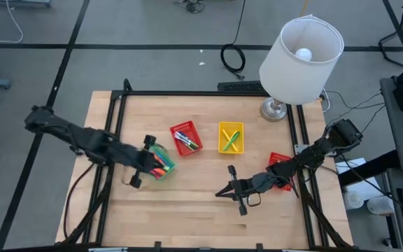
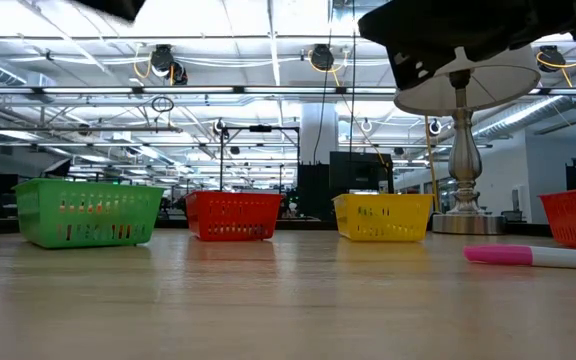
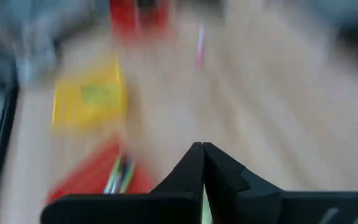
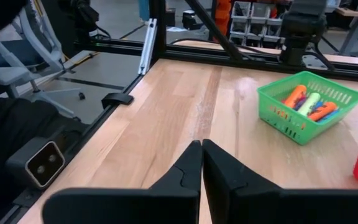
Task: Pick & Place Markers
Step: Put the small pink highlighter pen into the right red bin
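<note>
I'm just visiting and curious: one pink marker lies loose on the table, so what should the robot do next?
Probably open the right gripper and swing it toward the pink marker: its fingers are shut and empty, and that marker lies on the table, outside any basket.

No readable text, labels, brands or numbers anywhere: not on baskets, markers, lamp, arms or room gear behind.

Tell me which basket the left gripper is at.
The green basket, farthest toward the table's left side; the left gripper is above it. The two red baskets and the yellow basket sit apart from it.
</note>
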You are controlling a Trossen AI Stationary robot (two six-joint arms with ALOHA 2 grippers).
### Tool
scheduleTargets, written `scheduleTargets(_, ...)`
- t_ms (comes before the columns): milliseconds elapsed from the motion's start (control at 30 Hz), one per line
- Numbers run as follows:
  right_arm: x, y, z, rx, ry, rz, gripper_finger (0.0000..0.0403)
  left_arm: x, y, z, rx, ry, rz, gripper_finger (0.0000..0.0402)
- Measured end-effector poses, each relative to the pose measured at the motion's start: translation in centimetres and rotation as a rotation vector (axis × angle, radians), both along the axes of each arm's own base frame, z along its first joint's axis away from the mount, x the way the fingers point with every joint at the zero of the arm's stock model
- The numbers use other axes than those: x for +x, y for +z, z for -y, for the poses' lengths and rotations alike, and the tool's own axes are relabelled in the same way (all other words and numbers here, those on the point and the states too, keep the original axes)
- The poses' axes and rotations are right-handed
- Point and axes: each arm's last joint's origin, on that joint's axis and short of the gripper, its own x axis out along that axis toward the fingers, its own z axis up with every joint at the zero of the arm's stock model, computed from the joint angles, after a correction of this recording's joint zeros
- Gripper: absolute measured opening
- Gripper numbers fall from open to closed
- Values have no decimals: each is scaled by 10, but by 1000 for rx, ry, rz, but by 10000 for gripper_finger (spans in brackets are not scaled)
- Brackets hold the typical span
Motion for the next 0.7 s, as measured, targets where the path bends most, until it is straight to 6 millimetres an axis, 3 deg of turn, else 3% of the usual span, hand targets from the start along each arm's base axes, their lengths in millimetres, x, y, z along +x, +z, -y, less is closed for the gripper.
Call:
scheduleTargets(100,-1,0,-1,-1,3,-3,2,-16,-17,-6,-175,-54,293,18)
scheduleTargets(300,0,0,-1,-1,-1,-2,2,-41,-62,-18,-406,-65,584,5)
scheduleTargets(467,0,0,2,-12,-69,7,2,-58,-88,-24,-394,-91,669,4)
scheduleTargets(700,2,-3,6,17,-134,-48,1,-79,-97,-34,-355,-8,687,3)
